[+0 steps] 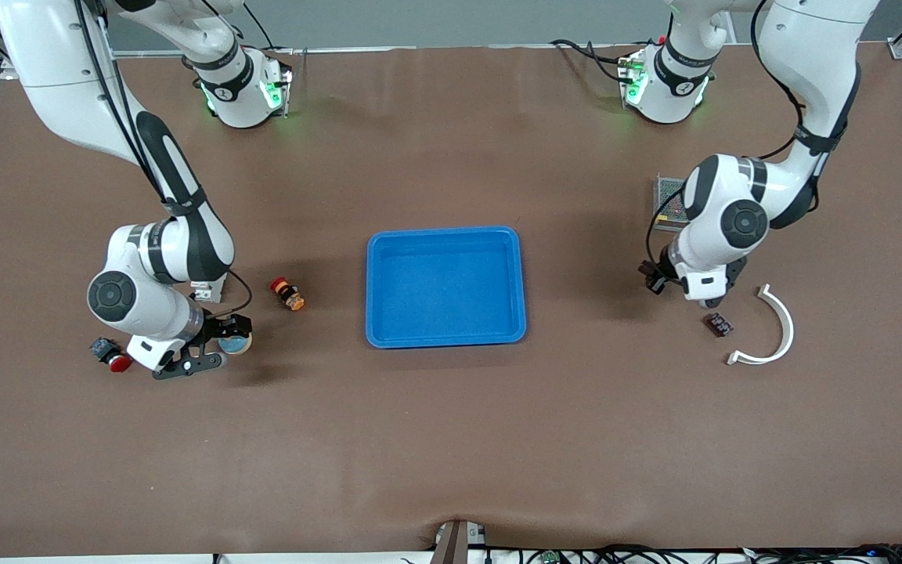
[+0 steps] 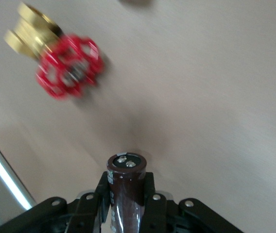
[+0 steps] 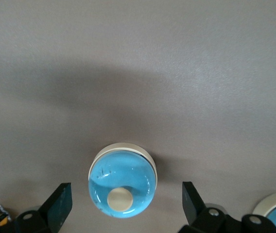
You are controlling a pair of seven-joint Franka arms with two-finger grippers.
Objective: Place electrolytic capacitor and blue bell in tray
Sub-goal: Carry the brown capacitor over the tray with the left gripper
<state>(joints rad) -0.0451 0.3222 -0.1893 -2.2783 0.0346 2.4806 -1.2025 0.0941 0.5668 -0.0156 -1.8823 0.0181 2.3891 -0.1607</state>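
- Your left claw (image 2: 127,204) was clamped on the capacitor (image 2: 126,189), holding it on its side above the table at the left arm's end, well apart from the tray (image 1: 445,235).
- Your right claw (image 3: 126,206) stood wide around the blue bell (image 3: 122,184), which sat on the table at the right arm's end.
- You would likely have found the bell's dome smooth and slippery; gripping low at its pale rim looked safest.
- You would have found the capacitor stiff and light.

Bare table surrounds the tray (image 1: 445,340) on every side.
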